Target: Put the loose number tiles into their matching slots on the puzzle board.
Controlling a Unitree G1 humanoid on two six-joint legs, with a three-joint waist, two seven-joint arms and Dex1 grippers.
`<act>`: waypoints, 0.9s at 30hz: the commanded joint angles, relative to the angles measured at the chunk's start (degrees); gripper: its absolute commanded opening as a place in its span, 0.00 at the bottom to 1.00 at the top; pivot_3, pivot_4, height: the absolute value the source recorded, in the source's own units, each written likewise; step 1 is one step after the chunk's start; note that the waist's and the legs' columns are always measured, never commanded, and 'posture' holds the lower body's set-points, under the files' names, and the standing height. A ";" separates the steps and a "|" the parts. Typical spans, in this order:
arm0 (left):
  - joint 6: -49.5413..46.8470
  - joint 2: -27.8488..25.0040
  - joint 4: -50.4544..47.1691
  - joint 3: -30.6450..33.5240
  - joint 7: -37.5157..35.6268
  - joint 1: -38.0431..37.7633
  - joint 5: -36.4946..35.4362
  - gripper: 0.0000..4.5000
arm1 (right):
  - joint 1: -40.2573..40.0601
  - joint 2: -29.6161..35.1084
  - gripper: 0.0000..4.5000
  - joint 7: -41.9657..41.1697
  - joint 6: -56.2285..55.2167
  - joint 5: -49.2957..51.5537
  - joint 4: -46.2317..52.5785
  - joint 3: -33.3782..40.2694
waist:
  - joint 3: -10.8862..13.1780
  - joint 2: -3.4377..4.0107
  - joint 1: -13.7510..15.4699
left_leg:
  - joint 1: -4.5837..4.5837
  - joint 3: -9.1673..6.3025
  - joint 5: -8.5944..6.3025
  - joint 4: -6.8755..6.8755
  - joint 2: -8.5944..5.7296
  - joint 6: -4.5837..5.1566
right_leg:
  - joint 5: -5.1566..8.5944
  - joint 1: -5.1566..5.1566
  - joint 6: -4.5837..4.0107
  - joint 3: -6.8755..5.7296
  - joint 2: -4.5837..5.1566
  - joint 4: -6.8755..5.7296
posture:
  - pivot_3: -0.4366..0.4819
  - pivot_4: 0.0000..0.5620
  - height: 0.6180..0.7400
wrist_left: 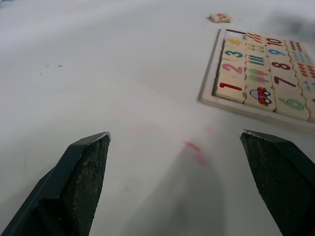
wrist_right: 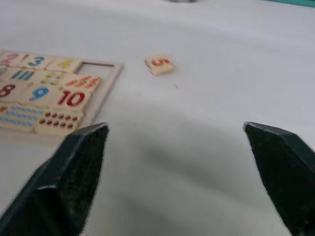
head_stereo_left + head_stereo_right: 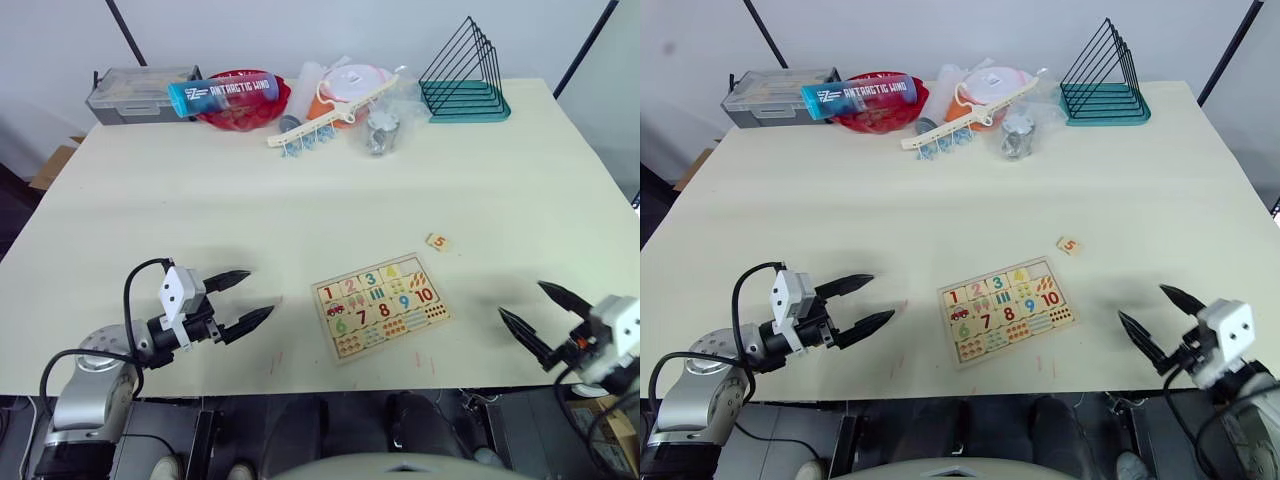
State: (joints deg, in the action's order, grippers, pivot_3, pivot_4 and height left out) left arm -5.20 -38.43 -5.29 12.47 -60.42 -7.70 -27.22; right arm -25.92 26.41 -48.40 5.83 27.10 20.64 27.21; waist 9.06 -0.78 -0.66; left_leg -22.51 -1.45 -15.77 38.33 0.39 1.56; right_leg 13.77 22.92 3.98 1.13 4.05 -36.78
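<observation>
You are looking at the puzzle board [image 3: 381, 304] lying low in the centre of the frame, with tiles 1 to 4 sitting in its top row and one slot [image 2: 98, 66] at that row's end showing bare. The 5 tile [image 3: 437, 241] is lying loose on the table [image 3: 300, 190], up and right of the board. Your left gripper [image 3: 246, 299] is hovering lower left, fingers spread; your right gripper [image 3: 533, 313] is hovering lower right, fingers spread too.

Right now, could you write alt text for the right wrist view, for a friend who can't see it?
A small pale-wood tile printed with a red 5 lies alone on the pale table, just beyond the empty corner slot of a flat wooden number puzzle board. In the foreground, the right gripper has its two black fingers spread wide, holding nothing.
</observation>
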 commanded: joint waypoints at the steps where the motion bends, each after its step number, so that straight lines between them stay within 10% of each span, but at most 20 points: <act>1: 1.50 -0.40 0.10 2.07 -1.04 -0.39 -0.93 1.00 | -2.06 -0.48 0.99 -0.22 -3.47 1.31 0.78 2.87 | 0.00 0.00 0.03 | 0.09 0.00 0.00 0.00 0.00 0.00 | 0.02 -0.11 -0.02 0.00 0.00 0.01 | 0.48 0.27 1.00; 27: 2.81 -0.43 0.40 1.79 -3.56 -0.54 -0.53 1.00 | -1.97 1.89 0.99 -0.45 -5.13 2.05 -1.12 1.75 | -0.01 0.01 0.15 | 0.23 0.00 -0.01 -0.01 0.02 0.00 | 0.04 -0.27 -0.05 0.00 0.03 0.02 | 0.48 0.27 1.00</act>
State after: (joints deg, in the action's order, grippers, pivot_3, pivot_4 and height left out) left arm -3.35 -38.48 -3.94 13.08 -63.55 -8.09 -27.23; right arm -28.04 27.75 -48.92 1.19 28.21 19.02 28.03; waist 9.05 -0.78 -0.50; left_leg -22.29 -1.45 -15.77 38.32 0.40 1.56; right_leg 13.82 22.65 3.92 1.13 4.08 -36.76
